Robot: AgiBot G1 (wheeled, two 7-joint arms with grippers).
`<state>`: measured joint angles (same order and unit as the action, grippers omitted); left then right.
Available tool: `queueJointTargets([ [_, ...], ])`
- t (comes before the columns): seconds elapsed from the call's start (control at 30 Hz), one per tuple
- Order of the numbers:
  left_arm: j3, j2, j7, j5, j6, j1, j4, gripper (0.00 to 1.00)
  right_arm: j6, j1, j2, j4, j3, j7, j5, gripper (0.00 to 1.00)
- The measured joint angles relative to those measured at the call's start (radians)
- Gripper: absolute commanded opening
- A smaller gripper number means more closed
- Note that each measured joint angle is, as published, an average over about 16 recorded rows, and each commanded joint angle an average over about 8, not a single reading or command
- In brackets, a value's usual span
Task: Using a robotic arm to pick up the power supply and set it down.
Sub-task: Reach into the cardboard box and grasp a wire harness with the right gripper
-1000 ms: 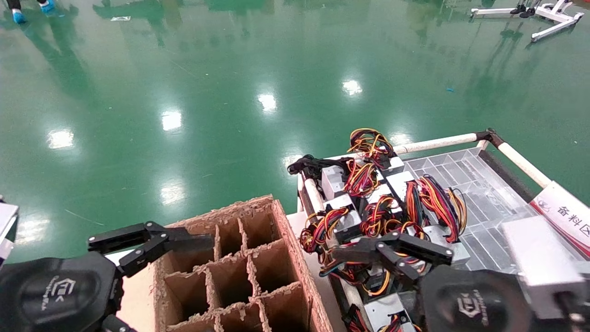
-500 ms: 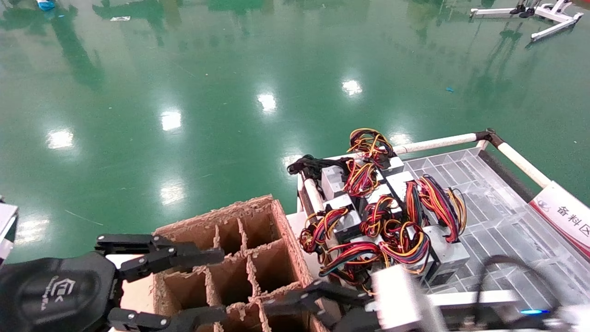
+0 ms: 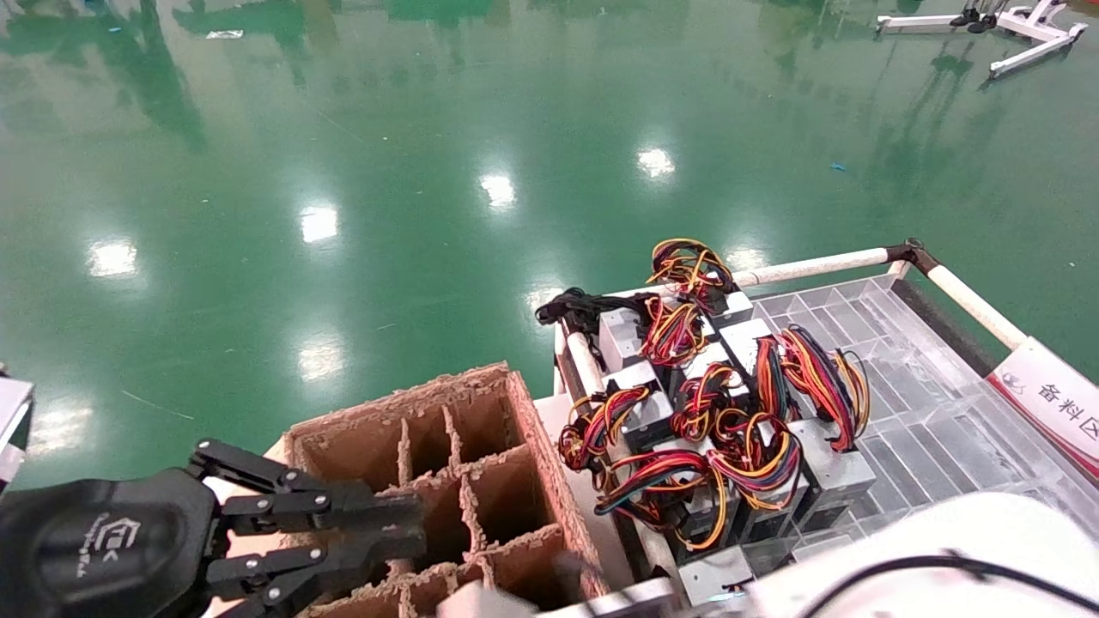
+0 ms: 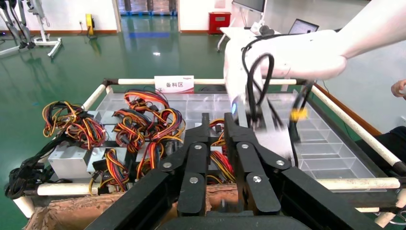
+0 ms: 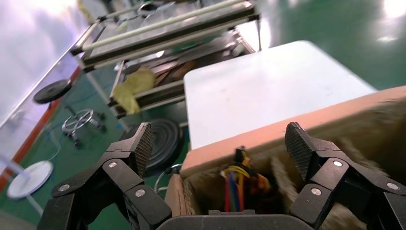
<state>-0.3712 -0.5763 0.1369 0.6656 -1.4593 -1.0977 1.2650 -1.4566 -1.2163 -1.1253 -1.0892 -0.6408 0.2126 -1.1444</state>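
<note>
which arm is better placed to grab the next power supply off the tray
Probably right. The right gripper is wide open above the cardboard box, next to the power supplies on the robot's right; the left gripper is shut, farther left.

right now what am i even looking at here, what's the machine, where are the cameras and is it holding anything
It is a two-armed robot. The wide picture is from its head; the other two come from a camera on each wrist. Before it stand a divided cardboard box and a clear tray of grey power supplies trailing coloured wires. The left gripper, shut and empty, hovers over the box. The right gripper is open above a box compartment with a wire bundle in it; it holds nothing.
</note>
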Motion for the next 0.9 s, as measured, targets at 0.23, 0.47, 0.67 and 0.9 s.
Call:
queueJointTargets([
  [0.23, 0.000, 0.000, 0.000, 0.000, 0.000, 0.000, 0.000, 0.01, 0.003, -0.045, -0.092, 0.079, -0.059, -0.015, -0.083, 0.00],
  [0.47, 0.000, 0.000, 0.000, 0.000, 0.000, 0.000, 0.000, 0.23, 0.000, -0.080, -0.127, 0.126, -0.095, -0.014, -0.142, 0.00],
  [0.67, 0.000, 0.000, 0.000, 0.000, 0.000, 0.000, 0.000, 0.38, 0.004, -0.090, -0.134, 0.137, -0.111, -0.005, -0.171, 0.00],
  [0.9, 0.000, 0.000, 0.000, 0.000, 0.000, 0.000, 0.000, 0.79, 0.013, -0.092, -0.133, 0.135, -0.120, 0.006, -0.190, 0.00],
])
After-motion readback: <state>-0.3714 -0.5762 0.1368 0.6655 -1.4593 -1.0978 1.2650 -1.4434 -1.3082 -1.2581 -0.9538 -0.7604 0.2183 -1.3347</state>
